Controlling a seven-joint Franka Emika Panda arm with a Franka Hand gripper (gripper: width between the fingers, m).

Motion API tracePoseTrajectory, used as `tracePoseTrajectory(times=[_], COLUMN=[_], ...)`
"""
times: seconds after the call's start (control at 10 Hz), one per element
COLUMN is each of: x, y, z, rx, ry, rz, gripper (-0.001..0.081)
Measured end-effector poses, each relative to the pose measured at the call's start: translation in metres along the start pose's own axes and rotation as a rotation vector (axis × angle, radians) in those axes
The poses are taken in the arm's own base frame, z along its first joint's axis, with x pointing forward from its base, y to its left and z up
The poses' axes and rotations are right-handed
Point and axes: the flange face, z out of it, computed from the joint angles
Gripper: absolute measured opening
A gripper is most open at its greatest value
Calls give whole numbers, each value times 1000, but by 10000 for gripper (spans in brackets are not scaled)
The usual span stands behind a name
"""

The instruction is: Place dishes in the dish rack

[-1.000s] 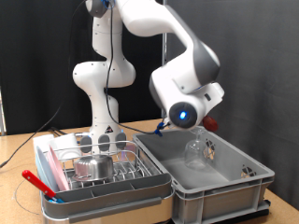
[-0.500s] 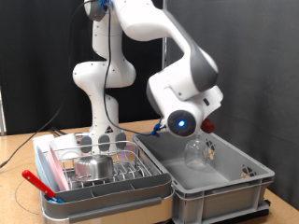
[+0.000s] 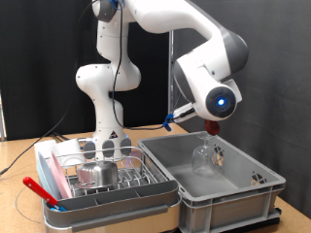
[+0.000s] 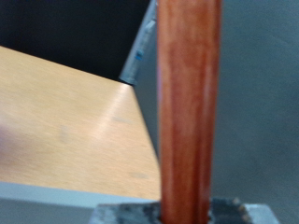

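Observation:
My gripper (image 3: pixel 212 129) hangs over the grey bin, just above an upturned clear glass (image 3: pixel 203 155). It is shut on a dark red-brown utensil (image 3: pixel 214 125). The utensil's handle (image 4: pixel 189 103) fills the wrist view, rising from the blurred grey fingertips (image 4: pixel 126 215). At the exterior view's left the dish rack (image 3: pixel 107 208) holds a pink plate (image 3: pixel 60 177) on edge and a steel cup (image 3: pixel 97 173). A thin red stick (image 3: pixel 39 189) lies along the rack's front left corner.
The large grey plastic bin (image 3: pixel 228 202) stands right of the rack, touching it. Both sit on a wooden table (image 3: pixel 17 165). The robot's base (image 3: pixel 109 116) stands behind the rack. Black curtain behind.
The arm's wrist has swung up and towards the exterior view's right, carrying the dark red utensil with it. Glass, rack and its dishes have stayed put.

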Motion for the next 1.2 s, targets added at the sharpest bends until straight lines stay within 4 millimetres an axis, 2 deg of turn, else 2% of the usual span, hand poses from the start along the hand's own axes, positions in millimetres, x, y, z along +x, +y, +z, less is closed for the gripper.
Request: tracePoseTrajectory(times=[0.3,0.4,0.8,1.0,1.1,1.2], x=[-2,-2,-8,-5,2,1], y=[-11,-9,5,6,-3,-3], z=[0,0,11,8,10,13], rx=[98,84,-166,-329,-408,-370], ry=[-63,-56,160,172,145,161], rz=[66,59,257,236,201,222], gripper=[74,74,74,74,74,74])
